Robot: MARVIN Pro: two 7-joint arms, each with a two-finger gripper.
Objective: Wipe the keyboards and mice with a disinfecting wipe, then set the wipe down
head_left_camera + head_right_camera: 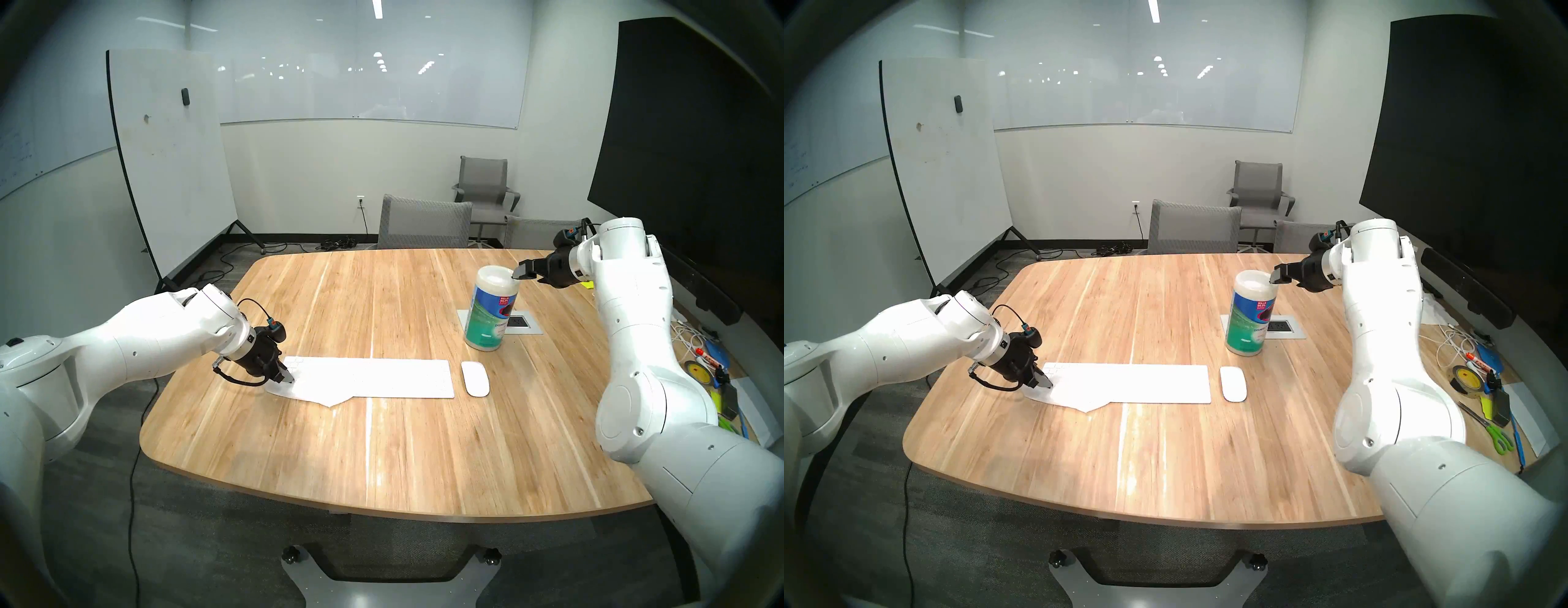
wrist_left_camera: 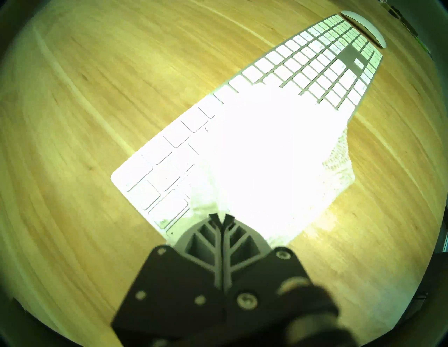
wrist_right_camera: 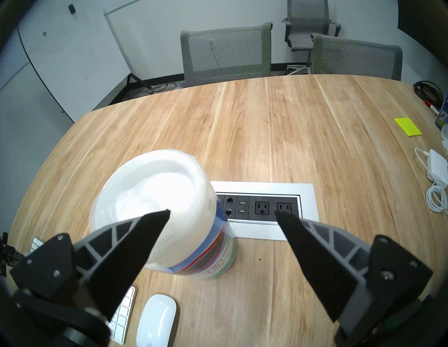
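With my left pincer (image 2: 222, 218) closed tight on the wipe (image 1: 312, 388), I should press it flat and drag slowly along the keyboard (image 1: 382, 378) toward the mouse (image 1: 475, 378).

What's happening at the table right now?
The left claw is shut on a white disinfecting wipe spread over the left end of the white keyboard. The right claw hangs open above the wipes canister, holding nothing. The white mouse sits just right of the keyboard, uncovered.
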